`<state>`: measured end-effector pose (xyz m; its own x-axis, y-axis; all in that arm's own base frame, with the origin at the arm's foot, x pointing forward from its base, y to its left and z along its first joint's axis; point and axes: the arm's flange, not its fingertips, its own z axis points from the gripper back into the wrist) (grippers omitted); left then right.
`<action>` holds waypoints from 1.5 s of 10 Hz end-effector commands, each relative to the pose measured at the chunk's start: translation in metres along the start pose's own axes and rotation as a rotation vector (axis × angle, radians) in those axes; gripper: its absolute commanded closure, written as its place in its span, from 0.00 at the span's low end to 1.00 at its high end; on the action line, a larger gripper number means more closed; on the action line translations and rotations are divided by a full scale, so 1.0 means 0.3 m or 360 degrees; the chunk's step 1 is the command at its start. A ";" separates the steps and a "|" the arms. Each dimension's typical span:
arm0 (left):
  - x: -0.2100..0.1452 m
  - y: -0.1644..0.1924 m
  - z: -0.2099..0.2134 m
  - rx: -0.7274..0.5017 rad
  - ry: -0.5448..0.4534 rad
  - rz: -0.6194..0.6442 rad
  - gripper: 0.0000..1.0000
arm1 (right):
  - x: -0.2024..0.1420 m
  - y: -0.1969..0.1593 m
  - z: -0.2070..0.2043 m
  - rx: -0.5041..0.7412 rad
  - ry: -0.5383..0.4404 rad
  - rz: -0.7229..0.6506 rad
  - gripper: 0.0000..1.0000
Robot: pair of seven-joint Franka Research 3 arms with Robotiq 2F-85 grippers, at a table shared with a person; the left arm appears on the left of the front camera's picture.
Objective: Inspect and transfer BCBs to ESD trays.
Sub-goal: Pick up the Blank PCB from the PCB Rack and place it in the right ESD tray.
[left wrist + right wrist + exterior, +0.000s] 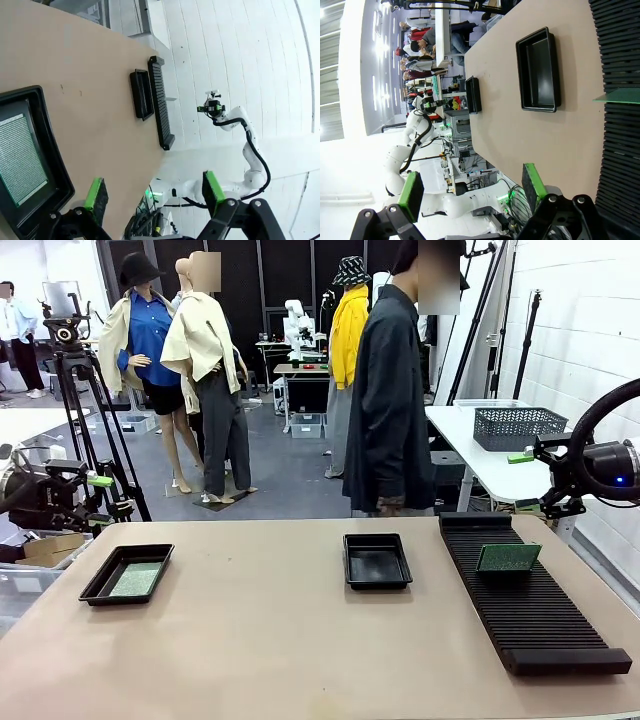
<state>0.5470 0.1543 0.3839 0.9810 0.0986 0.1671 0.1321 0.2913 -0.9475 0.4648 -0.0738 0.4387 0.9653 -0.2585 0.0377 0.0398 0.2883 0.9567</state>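
1. The left hand [95, 495] is seen off the desk's [300, 660] left edge. Its fingers are spread wide and nothing's gripped between them.
2. The right hand [537, 480] is held off the right side, past the far end of the rack [540, 610]. Same deal: it's opened wide and nothing is held.
3. One BCB [135, 580] is laid flat inside the left tray [97, 583], over on the desk's left side.
4. A second BCB [508, 558] is stood on edge in the rack's slots, toward the far end.
5. The middle tray [377, 585] is set near the far edge, just left of the rack but not touching it.
6. A person [390, 400] in a dark jacket can be seen standing at the far side, behind the middle tray.
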 end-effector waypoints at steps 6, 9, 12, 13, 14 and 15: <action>0.005 0.003 0.004 0.0023 -0.0017 0.0016 0.00 | 0.038 0.033 -0.005 -0.0124 0.0020 0.0120 0.00; 0.005 0.003 0.004 0.0023 -0.0017 0.0016 0.00 | 0.185 0.163 -0.050 -0.0429 0.0152 0.0558 0.00; 0.005 0.003 0.004 0.0023 -0.0017 0.0016 0.00 | 0.283 0.240 -0.119 -0.0681 0.0441 0.0924 0.00; 0.005 0.003 0.004 0.0023 -0.0017 0.0016 0.00 | 0.305 0.255 -0.144 -0.0741 0.0527 0.1019 0.00; 0.005 0.003 0.004 0.0023 -0.0017 0.0016 0.00 | 0.321 0.269 -0.168 -0.0831 0.0607 0.1171 0.00; 0.005 0.003 0.004 0.0023 -0.0017 0.0016 0.00 | 0.329 0.281 -0.195 -0.0914 0.0716 0.1320 0.00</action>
<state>0.5471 0.1564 0.3816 0.9813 0.1034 0.1626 0.1259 0.2947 -0.9473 0.5720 -0.0227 0.5052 0.8156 0.4522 0.3610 -0.5783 0.6581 0.4821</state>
